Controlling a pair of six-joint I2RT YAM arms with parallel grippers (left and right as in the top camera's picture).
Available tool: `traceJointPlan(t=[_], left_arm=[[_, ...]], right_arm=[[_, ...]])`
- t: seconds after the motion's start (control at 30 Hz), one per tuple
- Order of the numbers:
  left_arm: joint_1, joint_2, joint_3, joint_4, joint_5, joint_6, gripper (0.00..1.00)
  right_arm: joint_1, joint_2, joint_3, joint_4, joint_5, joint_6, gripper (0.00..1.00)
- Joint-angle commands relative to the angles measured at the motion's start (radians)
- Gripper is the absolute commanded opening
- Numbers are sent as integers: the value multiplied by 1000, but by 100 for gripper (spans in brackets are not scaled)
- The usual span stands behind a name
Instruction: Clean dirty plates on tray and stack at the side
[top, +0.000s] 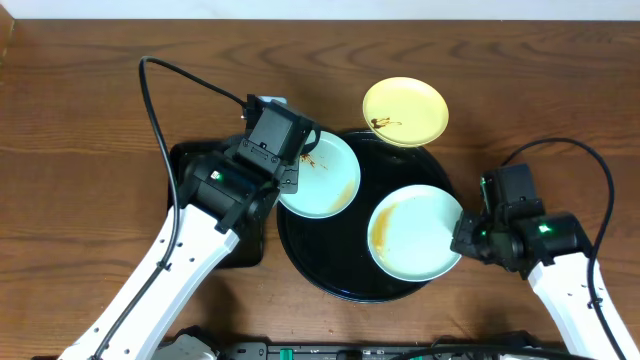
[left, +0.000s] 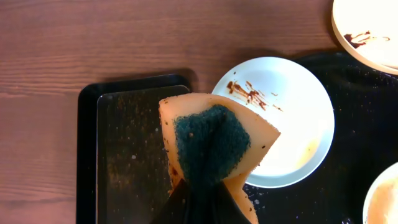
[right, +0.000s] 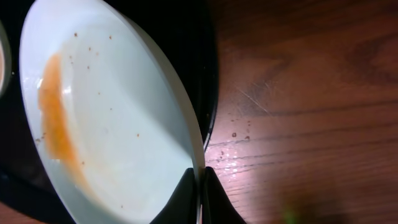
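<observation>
Left claw sits topmost in the overhead view, over the first mint plate at upper-left of the glossy black tray. Lower-right, held up above it, is the second mint plate, right claw at its rim. Far side: the yellow plate overlaps the tray rim, mostly on the wood bench. Nothing stacked, all three smeared, so I'd say early days.

Left wrist: claw clamped on a folded sponge, yellow foam with a dark green scouring face, above the speckled rectangular tray and the plate's edge. Brown streaks on smooth glaze.

Right wrist: claw pinched shut on the second plate's thin rim. Orange smear band inside; plate is shallow, round, smooth.
</observation>
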Motion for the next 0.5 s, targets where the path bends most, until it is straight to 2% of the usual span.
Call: traceJointPlan(t=[0.0,0.47], left_arm=[[3,-1,19,-3,-10,-20,7],[53,78,14,-4,70,-35,8]], right_arm=[[24,0,22,-10,86,6,2],[100,0,173,-76,369,16,1]])
